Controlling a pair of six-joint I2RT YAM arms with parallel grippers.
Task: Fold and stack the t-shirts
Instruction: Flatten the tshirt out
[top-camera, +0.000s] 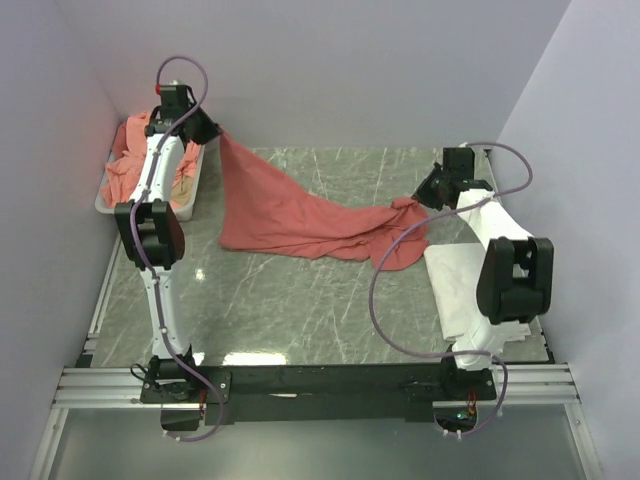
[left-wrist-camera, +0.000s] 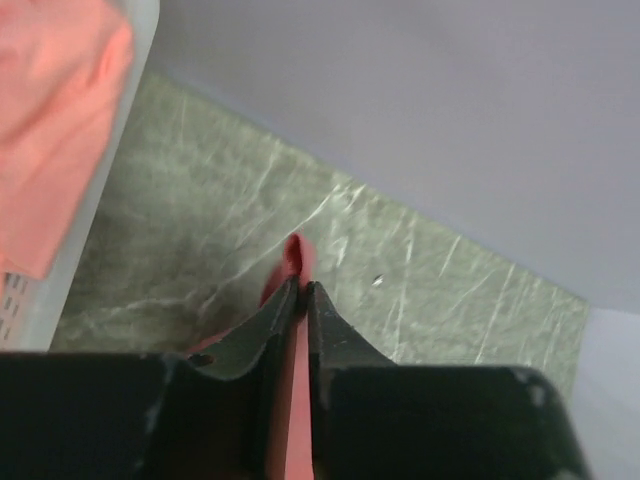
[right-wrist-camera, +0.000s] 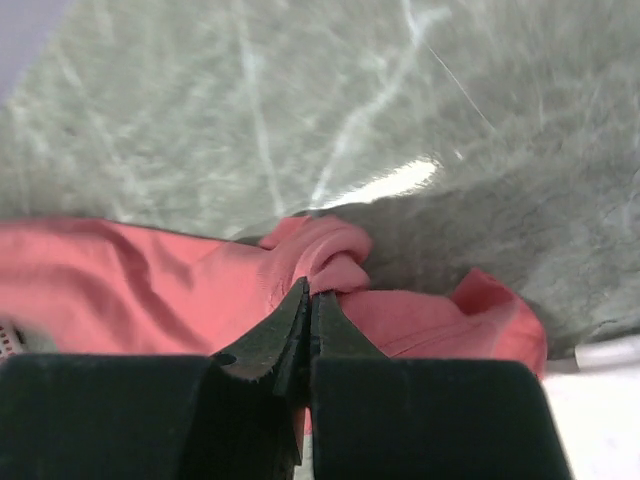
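- The green marble table is the work area, and the near half is mostly bare stone.
- The coral t-shirt is the one in play. It's strung between both arms, lifted at the far-left end, sagging onto the table through the middle and bunched up at the right end.
- A white folded garment lies flat on the right side, partly under the right arm. My guess is that's the base of the stack.
- The white tray sits far left with more red shirts heaped in it, not folded.
- The left gripper has its jaws pressed together on a thin edge of the shirt. The wrist view shows a sliver of red poking past the tips.
- The right gripper is low over the table, jaws clamped on a wadded knot of cloth.
- This looks like the spread-it-flat step. I'd pull the ends apart evenly until the sag goes, then lower both together.
- The right pinch is on a wad, not a clean corner, so it probably needs a re-grip, and keep that end off the white garment.
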